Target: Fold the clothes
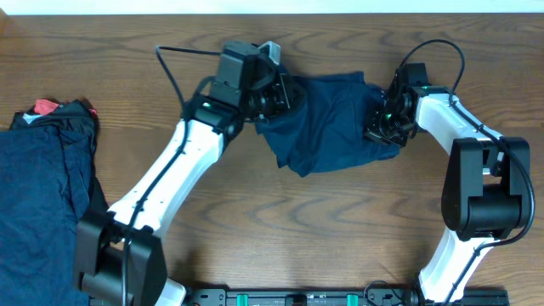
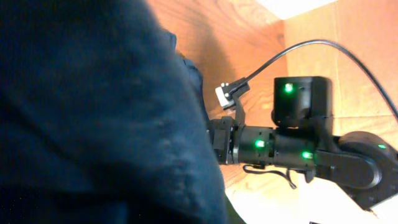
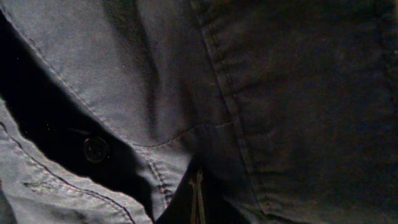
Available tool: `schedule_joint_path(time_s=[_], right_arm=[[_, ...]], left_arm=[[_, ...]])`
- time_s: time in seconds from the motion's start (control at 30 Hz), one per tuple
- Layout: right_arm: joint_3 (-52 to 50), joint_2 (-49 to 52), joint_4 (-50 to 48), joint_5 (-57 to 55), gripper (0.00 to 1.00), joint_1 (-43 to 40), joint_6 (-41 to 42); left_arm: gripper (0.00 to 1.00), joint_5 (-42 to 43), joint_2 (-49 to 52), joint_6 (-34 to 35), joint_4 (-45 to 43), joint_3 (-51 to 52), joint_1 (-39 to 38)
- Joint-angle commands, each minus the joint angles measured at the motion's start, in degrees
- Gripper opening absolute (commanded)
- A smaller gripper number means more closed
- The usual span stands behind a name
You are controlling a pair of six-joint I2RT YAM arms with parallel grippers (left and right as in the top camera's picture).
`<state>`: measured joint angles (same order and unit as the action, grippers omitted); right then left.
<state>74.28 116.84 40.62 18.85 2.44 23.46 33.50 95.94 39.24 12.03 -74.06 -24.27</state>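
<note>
Fabric fills the right wrist view: garment, navy woven cloth, matte, soft folds. A stitched seam runs down it, and a dark round button sits in a shadowed fold lower left. Own fingers are hidden there. Thin pale strip at bottom centre, can't tell what it is.

Left wrist view: same cloth as a dark blurry mass over the left half, fingers buried too. Past it is the right arm, black, cylindrical, green lights on, with a black cable arcing over it and its tip meeting the cloth edge. Button and stitching show only in the right wrist view; the arm seen from the side shows only in the left wrist view.

Overhead gives the layout. Near edge: both arm bases, white links, black joints. Table is brown wood grain. Mid-table, left: pile of navy clothes, wrinkled, flat, running off the frame edge, with a red piece poking out at its far end. Farther back, centre: garment bunched between the two claws, its near edge coming to a blunt corner, well apart from the pile. Left gripper is clenched on its left edge; right gripper is clenched on its right edge. Both grasps read from overhead only.
</note>
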Motion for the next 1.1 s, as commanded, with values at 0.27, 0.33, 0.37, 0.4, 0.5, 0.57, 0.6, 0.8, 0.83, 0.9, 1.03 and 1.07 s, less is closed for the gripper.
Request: schedule_joint_path(time_s=[0.27, 0.33, 0.37, 0.4, 0.5, 0.57, 0.6, 0.8, 0.83, 0.9, 1.03, 1.07], right_arm=[[-7.17, 8.11, 3.61, -6.4, 0.01, 1.01, -0.39], [-7.15, 7.06, 4.02, -6.6, 0.01, 1.01, -0.37], [-7.15, 6.05, 4.17, -6.6, 0.02, 1.01, -0.35], [-7.13, 4.98, 4.17, -6.64, 0.05, 1.01, -0.35], [-6.86, 1.07, 4.68, -7.17, 0.3, 1.01, -0.11], [-6.34, -2.27, 5.68, -9.25, 0.31, 1.01, 0.72], [-6.05, -3.82, 6.25, -10.45, 0.31, 1.01, 0.98], [-1.92, -14.8, 11.85, -17.64, 0.34, 0.94, 0.96], [-0.9, -16.48, 12.92, -18.78, 0.35, 0.94, 0.96], [1.55, -19.91, 14.97, -20.7, 0.4, 0.94, 0.92], [6.12, -24.52, 18.25, -22.56, 0.4, 0.94, 0.44], [7.26, -25.31, 18.99, -23.23, 0.4, 0.92, 0.44]], left_arm=[[0.06, -1.03, 6.1, 1.97, -3.72, -1.03, -6.12], [0.06, -1.01, 6.19, 1.97, -3.58, -1.03, -6.32], [0.06, -1.01, 6.21, 1.99, -3.52, -1.03, -6.36], [0.06, -1.01, 6.29, 1.97, -3.5, -1.03, -6.36], [0.06, -0.96, 6.54, 1.77, -3.06, -1.03, -6.36], [0.06, -1.01, 6.84, 1.7, -2.93, -1.03, -6.49], [0.06, -1.03, 6.99, 1.55, -2.91, -1.03, -6.58], [0.06, -1.22, 8.94, 1.53, -3.37, -1.03, -8.33], [0.06, -1.2, 9.33, 1.53, -3.39, -1.03, -8.63], [0.06, -1.25, 9.88, 1.51, -3.41, -1.03, -9.16], [0.06, -1.22, 10.21, 1.51, -4.02, -1.03, -9.35], [0.06, -1.22, 10.21, 1.49, -4.07, -1.03, -9.35]])
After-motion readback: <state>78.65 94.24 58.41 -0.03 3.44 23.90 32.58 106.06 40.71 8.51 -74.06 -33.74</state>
